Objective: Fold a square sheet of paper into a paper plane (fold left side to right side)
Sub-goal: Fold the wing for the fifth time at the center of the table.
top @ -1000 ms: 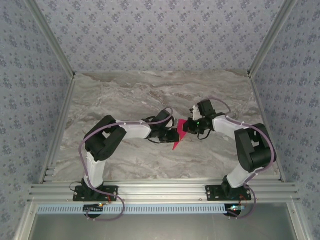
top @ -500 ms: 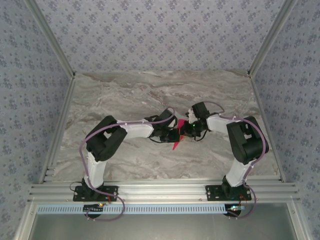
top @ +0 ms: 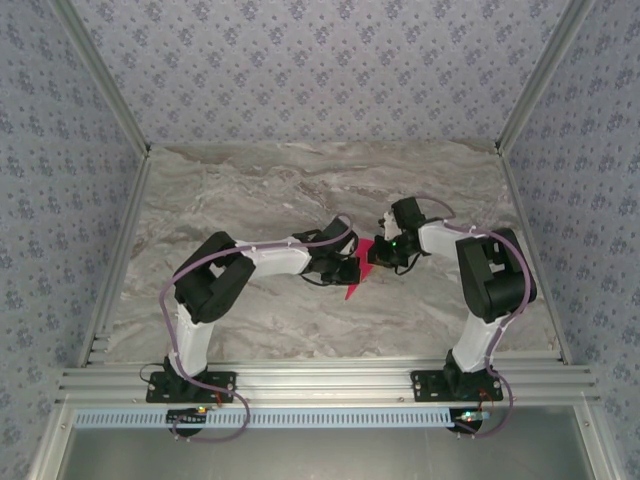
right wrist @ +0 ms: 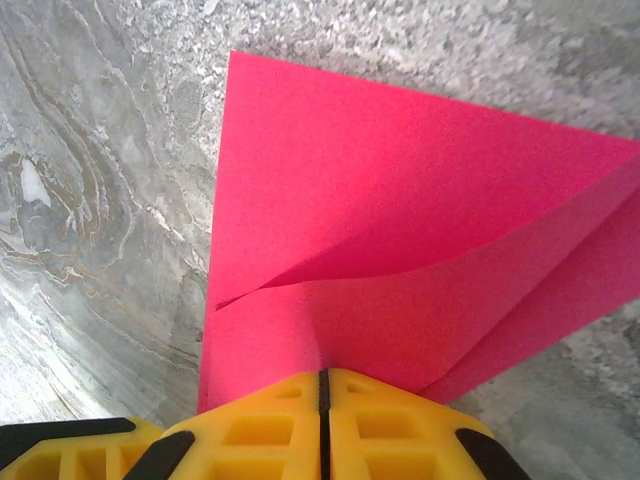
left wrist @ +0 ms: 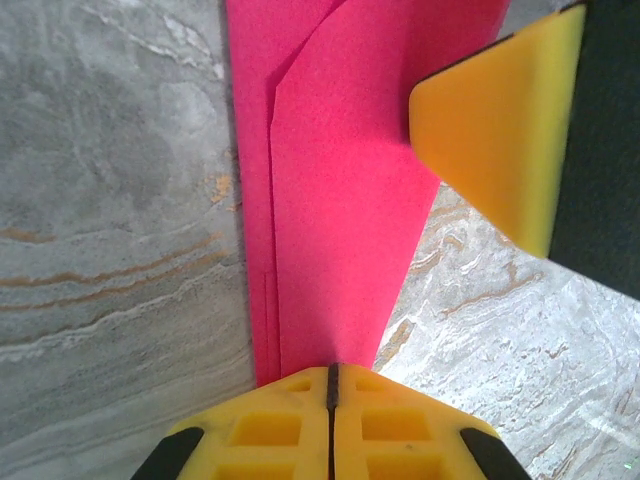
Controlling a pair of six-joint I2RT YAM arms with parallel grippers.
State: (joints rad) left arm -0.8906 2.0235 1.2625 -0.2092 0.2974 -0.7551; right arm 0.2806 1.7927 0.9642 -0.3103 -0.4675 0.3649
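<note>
The pink sheet of paper [top: 356, 272], folded into a narrow wedge, is sitting mid-table on the marble tabletop [top: 250, 190]. Its long axis is running near-to-far, with the tip pointing toward the arm bases. The left gripper [left wrist: 330, 395] is pinching it with jaws pressed together. The right gripper [right wrist: 322, 400] is clamping a lifted flap from the opposite side, its yellow finger [left wrist: 490, 130] overlapping the paper's edge.

Sheet of paper [top: 353, 287] is laid mid-table [top: 250, 190], touched by left gripper [top: 352, 268] at left, right gripper [top: 378, 255] at right.
</note>
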